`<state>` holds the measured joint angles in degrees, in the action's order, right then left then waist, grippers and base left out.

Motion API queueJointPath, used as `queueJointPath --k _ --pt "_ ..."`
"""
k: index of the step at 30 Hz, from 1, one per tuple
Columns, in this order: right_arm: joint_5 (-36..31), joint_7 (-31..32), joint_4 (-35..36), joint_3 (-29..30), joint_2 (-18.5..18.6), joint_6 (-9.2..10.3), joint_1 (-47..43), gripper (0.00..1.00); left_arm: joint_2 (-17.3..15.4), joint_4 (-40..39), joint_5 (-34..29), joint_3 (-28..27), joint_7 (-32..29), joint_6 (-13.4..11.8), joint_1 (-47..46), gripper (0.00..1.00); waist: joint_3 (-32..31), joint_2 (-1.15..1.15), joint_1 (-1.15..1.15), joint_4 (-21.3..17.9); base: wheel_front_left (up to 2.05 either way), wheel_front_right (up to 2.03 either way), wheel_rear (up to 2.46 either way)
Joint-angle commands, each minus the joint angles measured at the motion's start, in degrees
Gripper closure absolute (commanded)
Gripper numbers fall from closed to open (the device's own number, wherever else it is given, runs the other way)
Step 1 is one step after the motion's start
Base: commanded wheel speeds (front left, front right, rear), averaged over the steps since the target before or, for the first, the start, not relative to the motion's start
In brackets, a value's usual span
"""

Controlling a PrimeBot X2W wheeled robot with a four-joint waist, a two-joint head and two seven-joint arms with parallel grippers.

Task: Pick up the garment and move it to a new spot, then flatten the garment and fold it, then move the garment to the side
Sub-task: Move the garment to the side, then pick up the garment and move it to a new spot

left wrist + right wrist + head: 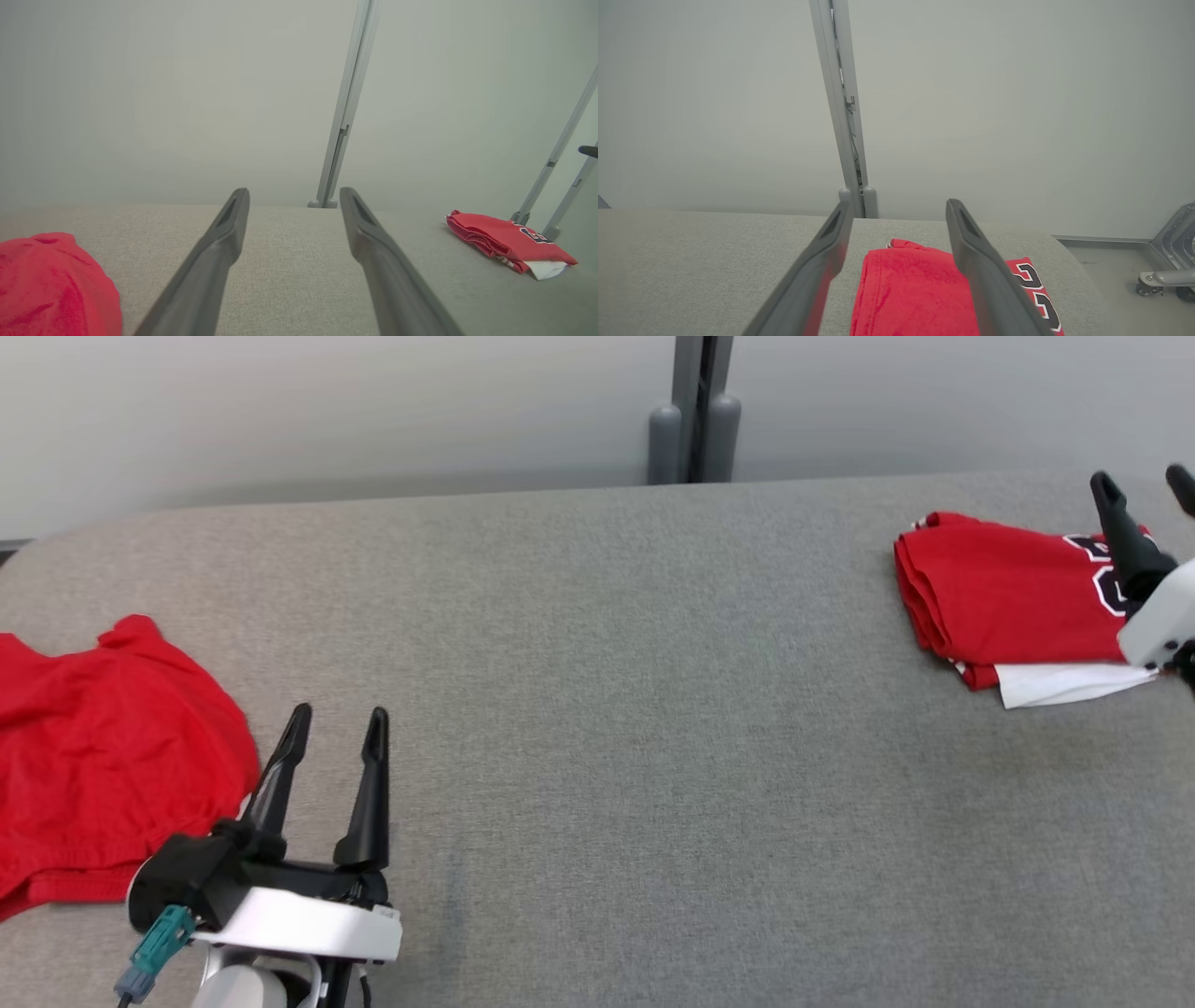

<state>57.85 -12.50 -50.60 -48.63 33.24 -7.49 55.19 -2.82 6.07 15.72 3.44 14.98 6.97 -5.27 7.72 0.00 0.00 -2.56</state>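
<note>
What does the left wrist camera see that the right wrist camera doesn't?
Left wrist view, not the right one: a crumpled red garment at the lower left, beside the open left gripper. Right wrist view, not the left one: a wheeled metal base standing on the floor past the table's end. Both: the folded red jersey, the grey table and an upright grey post.

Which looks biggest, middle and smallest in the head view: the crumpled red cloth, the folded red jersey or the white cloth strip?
Largest: crumpled red cloth, though nearer the camera and cut by the edge.
Middle: folded red jersey.
Smallest: white cloth strip peeking from under the jersey.
</note>
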Motion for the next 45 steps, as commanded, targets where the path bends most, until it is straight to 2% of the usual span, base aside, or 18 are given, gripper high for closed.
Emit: queueJointPath --k 1,7,12,20,26,31,36,45 --pt "-0.54 -1.1 0.66 0.81 -0.22 -0.02 -2.2 0.0 -0.2 0.04 0.23 -0.94 0.17 -0.35 1.09 0.0 -2.0 0.0 0.0 1.5 0.0 0.0 0.0" --pt "-1.99 -2.76 2.9 6.73 -0.96 -0.02 -9.06 0.0 -0.17 -0.15 -0.27 -2.37 0.17 -0.78 3.43 0.0 -4.4 0.0 0.0 3.39 0.0 0.0 0.0" --pt "-8.59 -2.79 8.97 16.48 -2.3 -0.02 -17.25 0.0 -0.16 -0.4 0.3 -2.89 0.17 -1.31 5.13 0.0 -6.0 0.0 0.0 4.18 0.0 0.0 0.0" --pt "-23.07 -2.82 22.23 32.51 -9.29 -0.02 -33.79 0.0 -0.18 -0.84 1.07 -3.8 0.16 -2.36 7.29 0.0 -7.77 0.0 0.0 4.49 0.0 0.0 0.0" --pt "-30.01 -2.81 29.93 39.77 -14.22 -0.02 -41.96 0.0 -0.16 -1.17 1.23 -4.08 0.16 -2.53 7.42 0.0 -7.73 0.0 0.0 4.96 0.0 0.0 0.0" --pt "-35.89 -2.82 36.6 43.88 -18.14 -0.02 -46.83 0.0 -0.16 -1.05 2.06 -4.13 0.16 -3.11 7.68 0.0 -6.87 0.0 0.0 4.94 0.0 0.0 0.0" --pt "-38.81 -2.82 40.19 46.45 -21.72 -0.02 -50.31 0.0 -0.17 -0.62 2.45 -3.57 0.17 -3.51 7.44 0.0 -6.45 0.0 0.0 4.84 0.0 0.0 0.0" --pt "-39.88 -2.82 41.95 47.44 -23.62 -0.02 -52.15 0.0 -0.17 -0.44 1.95 -3.21 0.17 -3.63 6.9 0.0 -5.88 0.0 0.0 3.98 0.0 0.0 0.0"
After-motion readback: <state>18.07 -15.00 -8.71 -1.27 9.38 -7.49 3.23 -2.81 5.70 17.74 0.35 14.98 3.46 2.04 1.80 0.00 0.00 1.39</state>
